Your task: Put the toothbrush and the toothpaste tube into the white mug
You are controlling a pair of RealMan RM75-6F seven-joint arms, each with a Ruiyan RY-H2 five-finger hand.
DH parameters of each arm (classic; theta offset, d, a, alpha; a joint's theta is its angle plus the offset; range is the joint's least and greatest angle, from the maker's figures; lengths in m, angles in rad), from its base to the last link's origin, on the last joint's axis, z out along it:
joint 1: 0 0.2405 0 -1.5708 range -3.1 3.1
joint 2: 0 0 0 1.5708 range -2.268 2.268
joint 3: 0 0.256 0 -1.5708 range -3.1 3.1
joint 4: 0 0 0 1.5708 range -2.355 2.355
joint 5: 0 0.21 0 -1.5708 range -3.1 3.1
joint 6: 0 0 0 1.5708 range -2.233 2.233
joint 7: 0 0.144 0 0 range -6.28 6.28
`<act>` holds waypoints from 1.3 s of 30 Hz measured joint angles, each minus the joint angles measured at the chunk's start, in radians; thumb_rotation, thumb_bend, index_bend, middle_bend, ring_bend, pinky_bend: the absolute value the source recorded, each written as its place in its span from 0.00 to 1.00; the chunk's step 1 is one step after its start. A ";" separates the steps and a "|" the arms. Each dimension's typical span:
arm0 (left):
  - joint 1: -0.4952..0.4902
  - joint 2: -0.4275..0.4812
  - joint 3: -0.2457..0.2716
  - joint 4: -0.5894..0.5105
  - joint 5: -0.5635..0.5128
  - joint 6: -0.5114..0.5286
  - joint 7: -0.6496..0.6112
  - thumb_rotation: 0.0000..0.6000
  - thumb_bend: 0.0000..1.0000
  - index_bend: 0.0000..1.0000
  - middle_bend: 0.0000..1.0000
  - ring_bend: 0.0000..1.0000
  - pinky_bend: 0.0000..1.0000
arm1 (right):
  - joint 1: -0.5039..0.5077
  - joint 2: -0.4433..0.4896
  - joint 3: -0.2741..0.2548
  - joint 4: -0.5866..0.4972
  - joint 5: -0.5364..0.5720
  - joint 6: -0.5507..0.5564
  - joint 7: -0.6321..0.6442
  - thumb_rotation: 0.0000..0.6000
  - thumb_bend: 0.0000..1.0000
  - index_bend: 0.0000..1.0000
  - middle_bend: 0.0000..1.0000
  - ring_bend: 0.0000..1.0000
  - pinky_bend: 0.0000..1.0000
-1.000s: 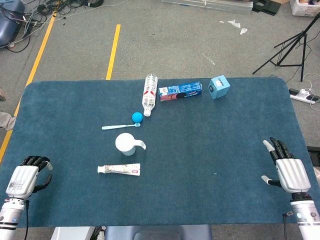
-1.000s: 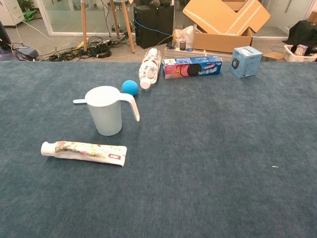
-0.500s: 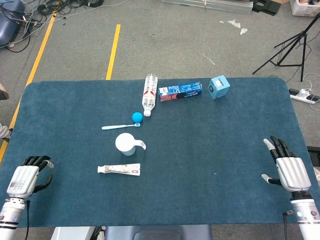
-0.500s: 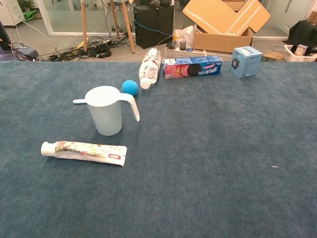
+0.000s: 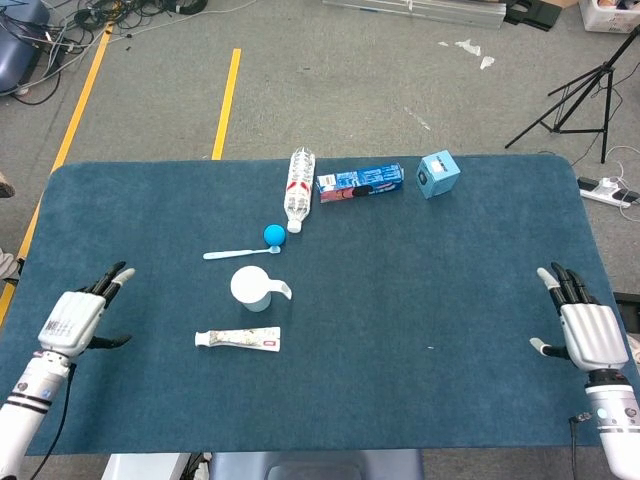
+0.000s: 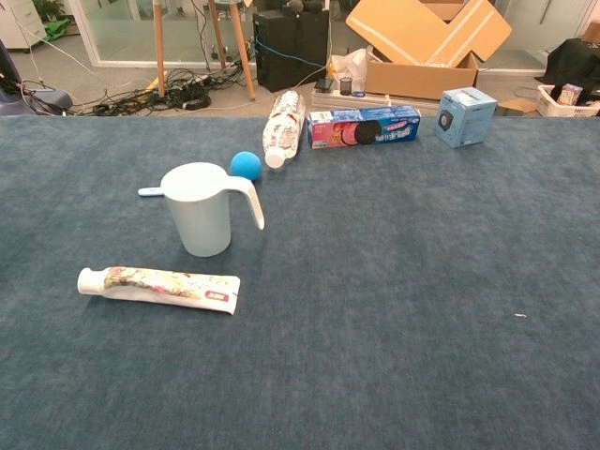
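The work surface was a rectangular table covered in dark teal carpet-like cloth [image 5: 400, 300]. Beyond its far edge lay a grey concrete floor [image 5: 350, 90] marked with a yellow painted line [image 5: 226, 104] at 11 o'clock. A black tripod stand [image 5: 585, 95] stood at 2 o'clock, with a white power strip [image 5: 605, 190] near it. Loose black cables [image 6: 173, 94] lay at 11 o'clock. An open brown cardboard box [image 6: 427, 47] sat at 1 o'clock in the chest view. Lighting was even.

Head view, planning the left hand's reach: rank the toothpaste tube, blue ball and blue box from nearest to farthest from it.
1. Toothpaste tube, lying just right of the left hand.
2. Blue ball, mid-table beyond the mug.
3. Blue box, at the far edge, toward the right.
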 measured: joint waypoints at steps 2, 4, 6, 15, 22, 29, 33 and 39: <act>-0.040 0.006 -0.017 0.001 -0.006 -0.040 0.001 1.00 0.00 0.00 0.36 0.68 0.82 | 0.000 0.003 0.003 0.002 0.005 0.000 0.005 1.00 0.01 0.11 0.00 0.01 0.40; -0.078 0.008 -0.030 0.011 -0.007 -0.074 -0.009 1.00 0.00 0.00 0.56 0.82 0.92 | 0.000 0.006 0.007 0.003 0.010 0.001 0.011 1.00 0.01 0.11 0.00 0.01 0.40; -0.109 0.006 -0.040 0.030 -0.005 -0.101 -0.025 1.00 0.00 0.00 0.72 0.92 0.98 | 0.000 0.009 0.009 0.004 0.013 0.002 0.016 1.00 0.01 0.11 0.00 0.01 0.40; -0.256 -0.042 -0.062 0.171 0.012 -0.242 -0.114 1.00 0.00 0.22 1.00 1.00 1.00 | 0.003 0.017 0.021 0.014 0.032 -0.005 0.037 1.00 0.01 0.11 0.01 0.01 0.40; -0.367 -0.070 -0.048 0.258 0.023 -0.420 -0.239 1.00 0.00 0.36 1.00 1.00 1.00 | 0.010 0.019 0.031 0.029 0.059 -0.022 0.047 1.00 0.01 0.11 0.01 0.01 0.40; -0.462 -0.160 -0.026 0.418 0.044 -0.497 -0.338 1.00 0.00 0.43 1.00 1.00 1.00 | 0.015 0.021 0.046 0.046 0.093 -0.038 0.059 1.00 0.01 0.11 0.01 0.01 0.40; -0.504 -0.208 -0.013 0.499 0.055 -0.529 -0.392 1.00 0.00 0.44 1.00 1.00 1.00 | 0.019 0.024 0.055 0.058 0.113 -0.050 0.069 1.00 0.01 0.11 0.02 0.01 0.40; -0.560 -0.281 0.008 0.617 0.066 -0.576 -0.467 1.00 0.00 0.38 1.00 1.00 1.00 | 0.020 0.029 0.062 0.061 0.121 -0.050 0.080 1.00 0.01 0.11 0.02 0.01 0.40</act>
